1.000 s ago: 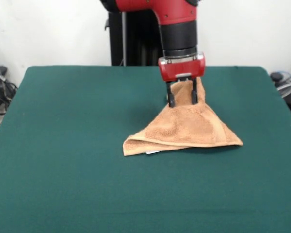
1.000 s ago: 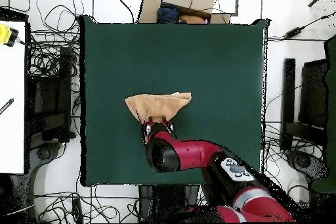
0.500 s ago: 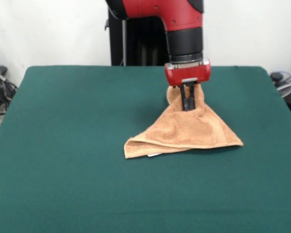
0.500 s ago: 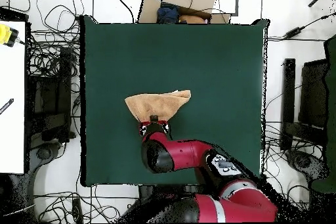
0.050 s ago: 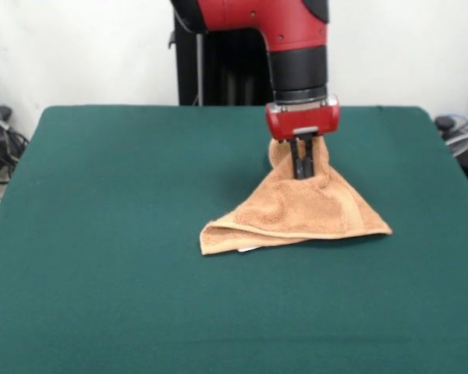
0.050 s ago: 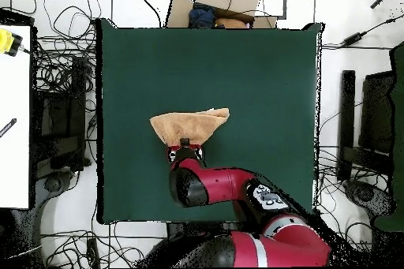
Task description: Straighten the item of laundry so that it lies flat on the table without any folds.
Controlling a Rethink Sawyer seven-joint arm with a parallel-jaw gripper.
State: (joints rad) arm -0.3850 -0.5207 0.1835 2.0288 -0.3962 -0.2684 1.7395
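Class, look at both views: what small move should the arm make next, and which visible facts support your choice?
Probably lift a little and draw the pinched part away from the folded edge. The gripper is shut on the towel, which lies doubled in a triangle on the table.

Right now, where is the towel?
Front view: the towel lies folded just right of the table's middle, its upper part pinched by the gripper.
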